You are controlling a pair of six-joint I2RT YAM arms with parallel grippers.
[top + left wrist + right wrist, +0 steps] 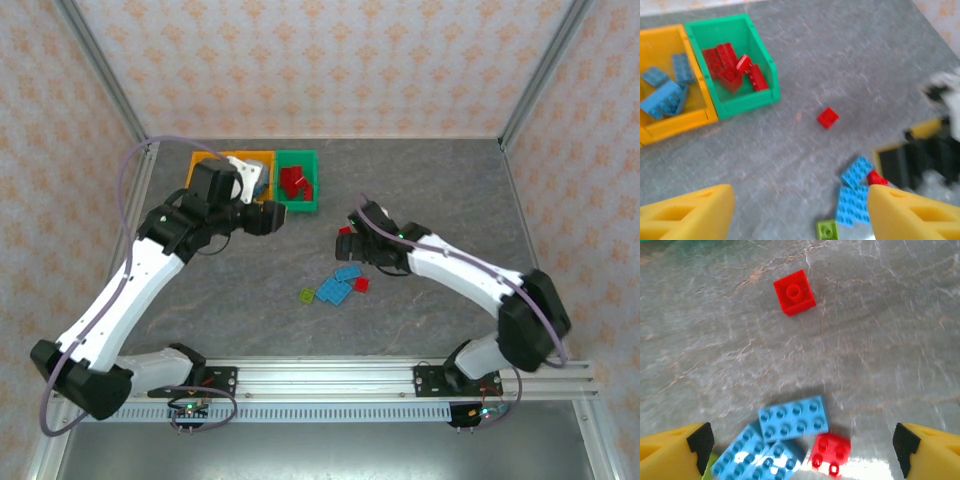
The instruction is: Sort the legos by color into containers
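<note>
Top view: loose legos (pixel 338 287) lie mid-desk (pixel 450 180), near of the containers (pixel 297 185). The left claw (pixel 265 217) is beside the bins, and the right claw (pixel 358 240) is by the pile.

Left wrist: the claw is spread and empty. Glossy red bricks (pixel 730 67) sit in the green bin (pixel 747 102).

Right wrist: the claw is wide and empty over studded blue plates (pixel 793 421). They are probably light, rigid and slick, best pinched across the flat sides.

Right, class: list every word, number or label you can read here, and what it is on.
No text can be read.
Studs on the blue legos and the red lego are too blurred for lettering; the green bin and yellow bin show no label.
</note>
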